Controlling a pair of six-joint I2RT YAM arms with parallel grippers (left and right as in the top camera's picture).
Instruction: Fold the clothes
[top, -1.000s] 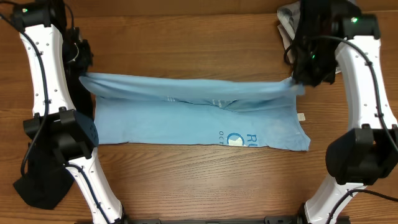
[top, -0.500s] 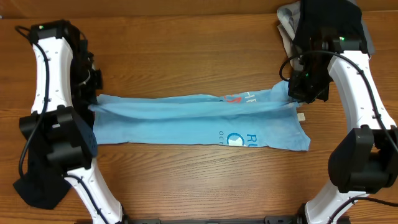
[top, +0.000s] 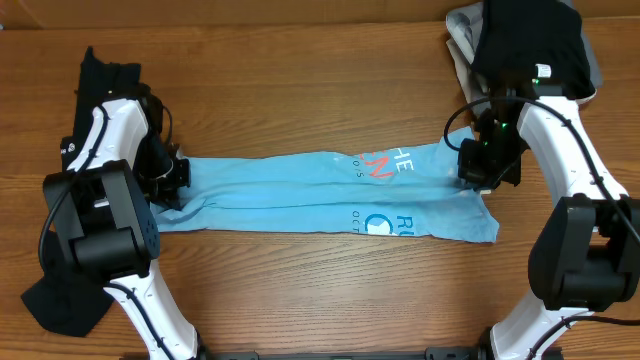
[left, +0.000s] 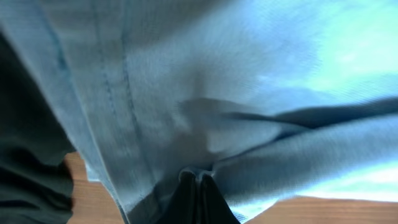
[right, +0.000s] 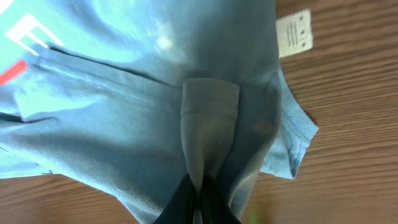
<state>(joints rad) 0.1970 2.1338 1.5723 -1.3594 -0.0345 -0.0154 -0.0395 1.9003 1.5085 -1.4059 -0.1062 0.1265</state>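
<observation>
The light blue T-shirt (top: 320, 195) lies as a long folded band across the middle of the table, its printed letters facing up. At its left end my left gripper (top: 178, 180) is shut on a pinch of the blue fabric (left: 205, 143), low over the wood. My right gripper (top: 480, 170) is shut on the shirt's right end, where a fold of cloth (right: 208, 124) runs into the jaws. A white care label (right: 293, 32) sticks out beside it. A black garment (top: 55, 300) sits at the near left corner.
More clothes are piled at the far right corner (top: 530, 40), grey and black, behind the right arm. Dark cloth (top: 105, 72) also lies at the far left behind the left arm. Bare wood (top: 320, 290) runs along the table's near side.
Both grippers have carried the shirt's far edge toward the near side and down, laying it over the lower half. The shirt is now a narrower band with red and white lettering on top.
</observation>
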